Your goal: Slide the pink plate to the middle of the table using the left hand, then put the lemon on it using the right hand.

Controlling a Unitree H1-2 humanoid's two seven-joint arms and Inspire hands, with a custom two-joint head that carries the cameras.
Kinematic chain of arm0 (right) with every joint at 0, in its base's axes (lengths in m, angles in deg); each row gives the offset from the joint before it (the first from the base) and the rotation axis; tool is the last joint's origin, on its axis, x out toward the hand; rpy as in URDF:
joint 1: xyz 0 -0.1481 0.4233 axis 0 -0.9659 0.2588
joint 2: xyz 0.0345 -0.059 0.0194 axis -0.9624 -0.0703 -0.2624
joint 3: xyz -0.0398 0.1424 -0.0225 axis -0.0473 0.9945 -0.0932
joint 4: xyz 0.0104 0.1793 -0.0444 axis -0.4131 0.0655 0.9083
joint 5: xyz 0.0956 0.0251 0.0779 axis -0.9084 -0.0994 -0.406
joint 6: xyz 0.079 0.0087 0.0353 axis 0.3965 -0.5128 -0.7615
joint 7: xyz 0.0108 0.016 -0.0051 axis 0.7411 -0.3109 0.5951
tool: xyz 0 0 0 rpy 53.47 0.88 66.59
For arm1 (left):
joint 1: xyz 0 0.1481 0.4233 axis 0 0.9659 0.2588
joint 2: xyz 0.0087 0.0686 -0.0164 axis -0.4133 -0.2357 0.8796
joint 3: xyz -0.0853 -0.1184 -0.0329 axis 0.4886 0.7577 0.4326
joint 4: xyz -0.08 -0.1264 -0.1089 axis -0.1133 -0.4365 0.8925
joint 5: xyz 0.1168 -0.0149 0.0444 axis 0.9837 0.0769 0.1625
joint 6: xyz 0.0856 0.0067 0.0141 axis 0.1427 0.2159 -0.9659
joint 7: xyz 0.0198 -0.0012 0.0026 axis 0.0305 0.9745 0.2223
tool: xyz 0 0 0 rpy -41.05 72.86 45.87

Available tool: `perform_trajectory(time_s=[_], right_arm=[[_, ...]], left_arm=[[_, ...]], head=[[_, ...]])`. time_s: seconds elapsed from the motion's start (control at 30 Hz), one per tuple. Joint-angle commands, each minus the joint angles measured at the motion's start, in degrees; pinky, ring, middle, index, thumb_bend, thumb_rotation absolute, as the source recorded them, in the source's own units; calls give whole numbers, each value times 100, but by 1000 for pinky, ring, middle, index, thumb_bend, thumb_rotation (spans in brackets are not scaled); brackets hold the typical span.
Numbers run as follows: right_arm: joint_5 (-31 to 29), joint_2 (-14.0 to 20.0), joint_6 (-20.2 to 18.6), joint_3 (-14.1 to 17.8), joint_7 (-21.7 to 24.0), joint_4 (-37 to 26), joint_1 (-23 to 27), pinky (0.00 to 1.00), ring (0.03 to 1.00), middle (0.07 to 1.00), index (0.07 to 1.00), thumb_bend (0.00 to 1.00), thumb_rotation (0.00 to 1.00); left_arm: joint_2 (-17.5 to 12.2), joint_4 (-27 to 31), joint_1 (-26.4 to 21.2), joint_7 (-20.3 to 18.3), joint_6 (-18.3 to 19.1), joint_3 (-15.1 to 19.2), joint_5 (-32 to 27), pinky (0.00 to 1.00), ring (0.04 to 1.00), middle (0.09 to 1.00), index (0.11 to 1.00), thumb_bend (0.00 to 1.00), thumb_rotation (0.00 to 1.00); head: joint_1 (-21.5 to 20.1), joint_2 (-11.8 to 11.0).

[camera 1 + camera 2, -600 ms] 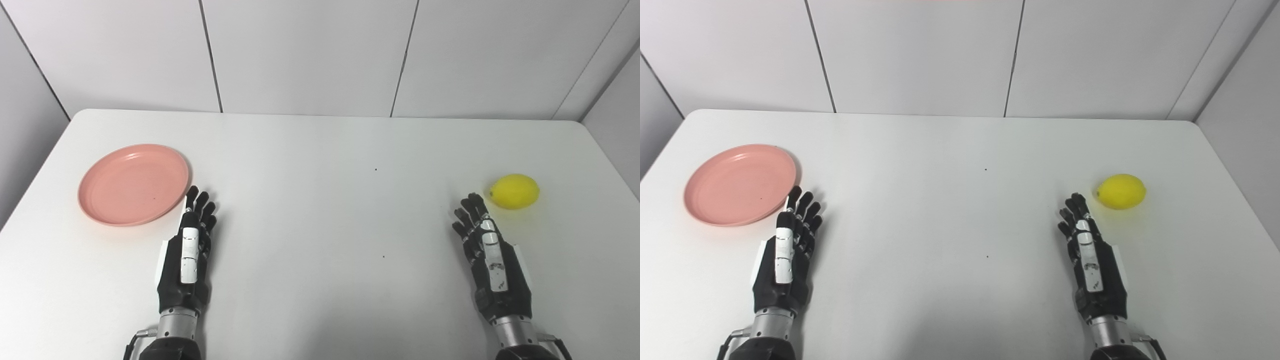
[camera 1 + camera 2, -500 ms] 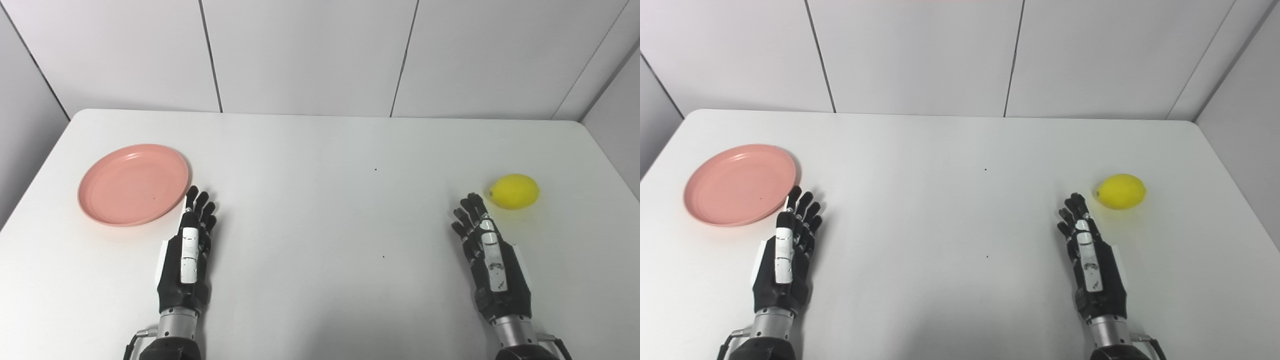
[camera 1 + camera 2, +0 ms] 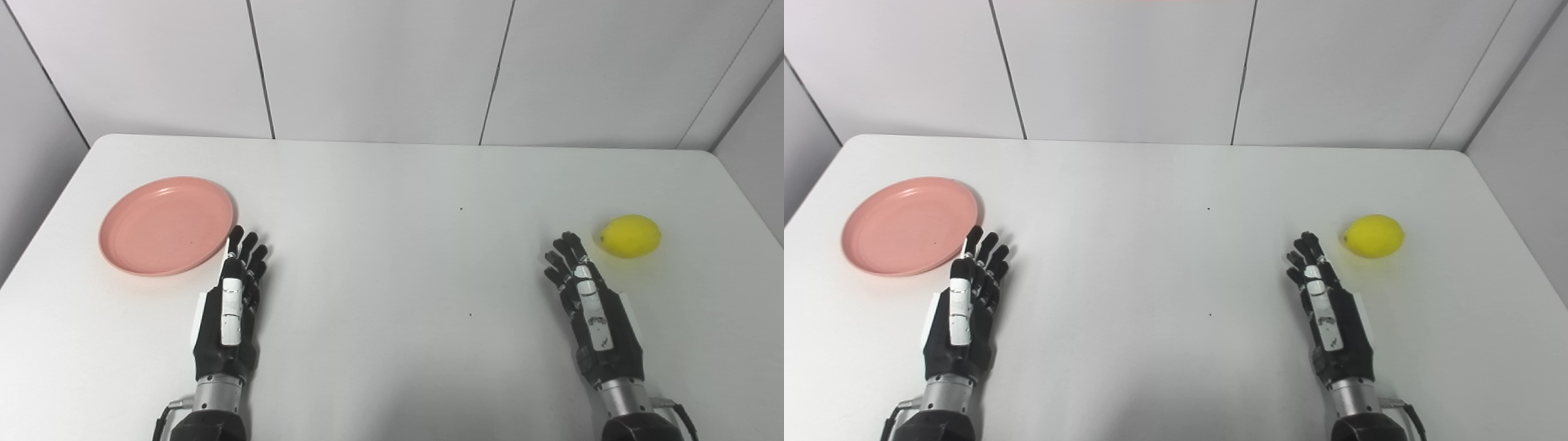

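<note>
Nothing done: the pink plate [image 3: 166,225] sits by the table's [image 3: 392,177] left edge, left hand [image 3: 229,315] beside it with fingers spread, empty, right hand [image 3: 597,321] likewise, lemon [image 3: 630,236] untouched near the right edge.

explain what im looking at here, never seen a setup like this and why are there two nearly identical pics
It is a humanoid robot at a white table. The two pictures come from two cameras side by side on its head, so they show one scene from slightly different spots. The black shapes are its hands: left hand and right hand, both open and flat, holding nothing. A pink plate lies just beyond the left hand, a lemon near the right. Neither is touched.
</note>
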Motion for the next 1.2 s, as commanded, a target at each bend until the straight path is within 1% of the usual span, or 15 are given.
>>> perform_trajectory(time_s=[0.0, 0.07, 0.23, 0.33, 0.47, 0.63, 0.73, 0.83, 1.03, 1.1, 1.17], right_arm=[[0, -94, 225, -48, 38, 55, -119, 939, 930, 938, 929, 757, 838], [12, -118, 168, -53, 9, -19, -140, 936, 929, 938, 930, 764, 836], [-7, -185, 155, -11, -56, -25, -125, 949, 939, 945, 933, 750, 837], [-38, -216, 116, 16, -81, -30, -115, 956, 942, 949, 933, 744, 832], [-50, -227, 82, 14, -96, -44, -128, 958, 942, 950, 936, 743, 833], [-40, -272, 3, -1, -147, -106, -136, 960, 939, 949, 936, 741, 831], [-111, -300, -54, 5, -142, -118, -127, 978, 950, 958, 948, 733, 839], [-215, -319, -98, 19, -118, -122, -128, 994, 959, 967, 956, 704, 862], [-491, -327, -252, 42, -78, -142, -159, 1000, 978, 984, 966, 704, 884], [-508, -330, -259, 49, -90, -130, -159, 1000, 977, 983, 961, 705, 886], [-514, -308, -227, 57, -72, -83, -171, 999, 973, 980, 960, 708, 885]], left_arm=[[-81, 45, 191, -76, -29, 15, -5, 994, 946, 965, 970, 751, 924], [-119, 99, 209, -95, 9, 17, 21, 985, 939, 956, 949, 760, 922], [-127, 178, 193, -96, 77, 54, 2, 974, 938, 951, 947, 746, 925], [-114, 200, 181, -68, 86, 66, 53, 948, 925, 934, 926, 741, 920], [-129, 199, 187, -88, 61, 77, 47, 955, 931, 937, 924, 732, 924], [-176, 211, 182, -98, 85, 105, 64, 953, 932, 935, 898, 743, 938], [-188, 223, 163, -90, 124, 144, 38, 952, 930, 935, 890, 744, 941], [-169, 240, 146, -76, 170, 195, 0, 952, 922, 927, 876, 747, 930], [-175, 290, 125, -111, 235, 252, -9, 951, 918, 918, 868, 749, 931], [-186, 269, 122, -131, 204, 250, 5, 945, 915, 914, 870, 738, 938], [-178, 225, 142, -152, 156, 217, 40, 938, 912, 910, 869, 735, 943]], head=[[6, -8], [-49, 18], [-86, 20], [-88, 26], [-123, 10], [-191, -3], [-247, 5], [-272, -4], [-250, -25], [-220, -65], [-41, -230]])
